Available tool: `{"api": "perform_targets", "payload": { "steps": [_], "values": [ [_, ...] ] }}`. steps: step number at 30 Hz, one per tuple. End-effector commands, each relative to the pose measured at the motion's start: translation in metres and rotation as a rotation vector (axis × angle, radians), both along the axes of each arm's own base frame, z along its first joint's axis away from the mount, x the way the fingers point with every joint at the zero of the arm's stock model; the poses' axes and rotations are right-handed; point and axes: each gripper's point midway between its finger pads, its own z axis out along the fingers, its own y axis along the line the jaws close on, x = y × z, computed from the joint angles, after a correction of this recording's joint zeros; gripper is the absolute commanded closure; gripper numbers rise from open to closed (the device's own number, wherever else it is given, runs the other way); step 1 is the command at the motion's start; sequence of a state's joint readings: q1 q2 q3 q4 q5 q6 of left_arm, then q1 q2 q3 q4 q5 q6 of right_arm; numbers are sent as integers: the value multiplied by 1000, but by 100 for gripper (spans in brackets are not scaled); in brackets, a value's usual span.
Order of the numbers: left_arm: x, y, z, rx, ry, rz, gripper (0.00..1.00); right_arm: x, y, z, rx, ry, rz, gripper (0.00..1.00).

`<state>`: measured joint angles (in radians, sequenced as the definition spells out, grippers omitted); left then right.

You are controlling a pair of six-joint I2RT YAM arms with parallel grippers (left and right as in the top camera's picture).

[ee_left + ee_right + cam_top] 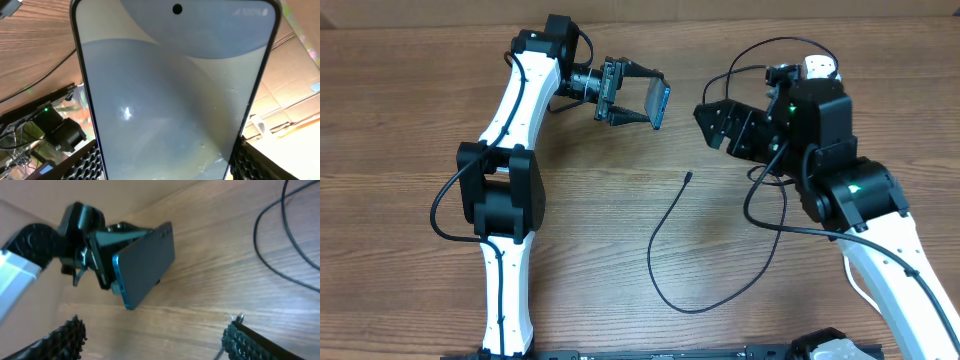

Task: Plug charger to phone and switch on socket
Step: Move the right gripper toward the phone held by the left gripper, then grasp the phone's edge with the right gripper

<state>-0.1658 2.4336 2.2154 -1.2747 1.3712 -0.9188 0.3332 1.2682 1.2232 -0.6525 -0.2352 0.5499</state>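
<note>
While the left gripper (645, 100) holds the phone (658, 105) clamped by its long edges and lifted clear of the table (420, 280), I have the right gripper (712, 120) facing it, fingers (62, 337) apart and empty. The phone is slim, rigid and glass-faced, so I judge it slick and easy to crack. The edge grip looks the sound one. The charger (660, 225) lies in a loose loop on the wood, its plug tip (689, 178) between the two arms. It is light and limp, and I would pinch it just behind the tip, where it is stiffest. The phone's port edge faces up. The cable's far end runs behind the right arm, and the socket (817, 66), possibly the white shape there, is mostly hidden.
</note>
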Motion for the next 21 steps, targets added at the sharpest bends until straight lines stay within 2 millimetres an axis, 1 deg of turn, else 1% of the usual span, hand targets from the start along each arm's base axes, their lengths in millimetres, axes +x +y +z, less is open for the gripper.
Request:
{"api": "perform_targets", "payload": {
  "steps": [1,2,4,6,7,9,11,14,16,19,21],
  "values": [
    [-2,-9,12,-24,-15,-17,38,6,0,-14,-110,14,-67,8],
    [-2,-10,9,-7,-18,-18,38,5,2,-23,-141,34,-69,5],
    [-4,-13,4,19,-21,-25,38,5,9,-34,-167,82,-50,5],
    [-6,-17,1,42,-19,-32,37,7,14,-42,-193,136,-35,4],
    [-7,-19,0,47,-18,-35,37,9,15,-43,-205,149,-30,2],
    [-9,-22,0,48,-17,-42,37,16,18,-39,-223,166,-22,1],
    [-10,-24,0,49,-13,-46,38,21,22,-31,-234,157,-5,1],
    [-10,-24,-2,63,2,-41,38,21,29,-17,-223,130,17,1],
    [-10,-23,-5,82,9,-36,38,19,38,-10,-214,109,54,1],
    [-10,-23,-5,83,13,-36,38,19,40,-10,-229,98,44,2],
    [-10,-24,-5,82,13,-38,38,25,32,-15,-260,102,-24,8]
  ]
}}
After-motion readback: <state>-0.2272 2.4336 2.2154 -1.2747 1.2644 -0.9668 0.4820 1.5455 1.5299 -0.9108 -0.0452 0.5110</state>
